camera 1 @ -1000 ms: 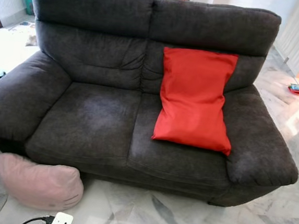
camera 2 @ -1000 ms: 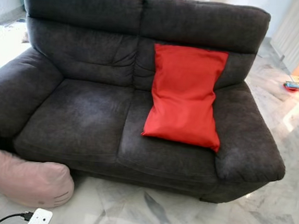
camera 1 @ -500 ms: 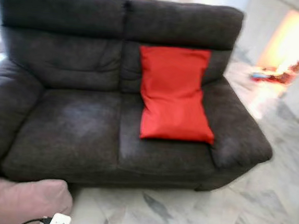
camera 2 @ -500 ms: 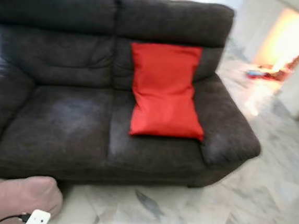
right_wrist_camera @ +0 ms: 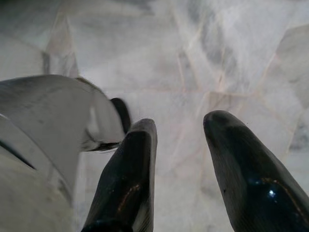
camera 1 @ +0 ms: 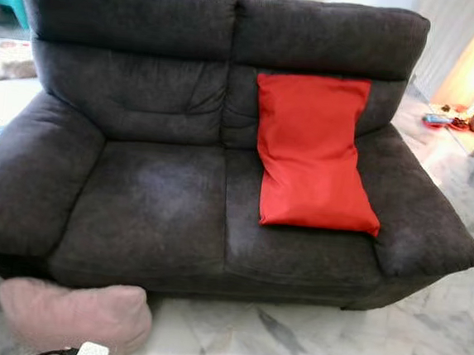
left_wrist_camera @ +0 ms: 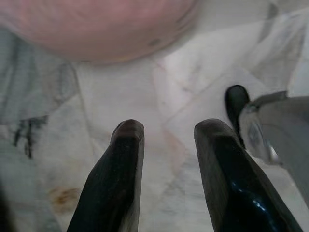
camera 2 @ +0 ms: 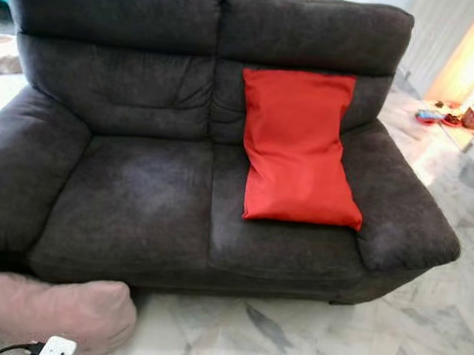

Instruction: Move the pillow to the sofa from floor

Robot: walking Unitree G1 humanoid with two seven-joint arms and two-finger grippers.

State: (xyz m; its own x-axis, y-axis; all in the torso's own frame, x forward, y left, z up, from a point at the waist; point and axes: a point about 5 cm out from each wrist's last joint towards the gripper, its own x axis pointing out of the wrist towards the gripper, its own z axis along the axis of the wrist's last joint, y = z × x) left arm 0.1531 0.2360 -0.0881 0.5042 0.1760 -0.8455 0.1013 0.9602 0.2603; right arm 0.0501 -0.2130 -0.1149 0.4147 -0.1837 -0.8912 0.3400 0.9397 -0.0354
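Note:
A pale pink pillow [camera 1: 71, 316] lies on the marble floor against the front left foot of a dark grey two-seat sofa [camera 1: 147, 203]. A red pillow [camera 1: 315, 155] leans on the sofa's right backrest. My left gripper [left_wrist_camera: 166, 133] hangs open above the floor, and the pink pillow [left_wrist_camera: 96, 26] lies a little beyond its fingertips. My right gripper [right_wrist_camera: 179, 126] hangs open over bare marble with nothing between its fingers.
A white power strip [camera 1: 91, 353] with a black cable is attached to me and shows in front of the pink pillow. Marble floor [camera 1: 306, 341] stretches in front of the sofa and to its right. Small items [camera 1: 441, 121] sit on the floor at the far right.
The whole picture has shifted as the camera swung right and then back; the sofa and both pillows stay put. The pink pillow sits lower in the frame than a second ago.

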